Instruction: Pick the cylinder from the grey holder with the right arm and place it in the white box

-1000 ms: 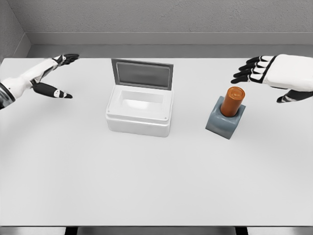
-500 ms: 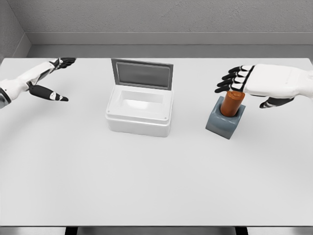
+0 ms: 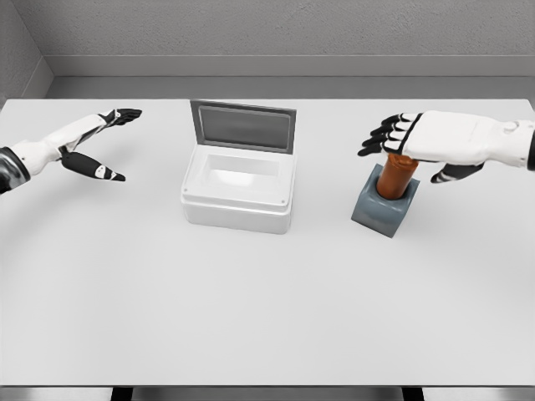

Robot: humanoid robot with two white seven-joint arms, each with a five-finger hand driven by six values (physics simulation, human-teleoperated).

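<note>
path holder→box: bare tabletop (image 3: pixel 326 251) between grey holder (image 3: pixel 384 209) and white box (image 3: pixel 238 188) | box mouth open on top | raised lid (image 3: pixel 242 127) blocks its far side | left hand (image 3: pixel 88 142) well apart

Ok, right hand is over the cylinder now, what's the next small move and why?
Probably lower the right hand and curl its fingers round the orange cylinder. The hand hovers open above the cylinder's top, fingers spread and holding nothing, while the cylinder stands upright in the grey holder. The white box sits open to its left, ready to receive it.
</note>
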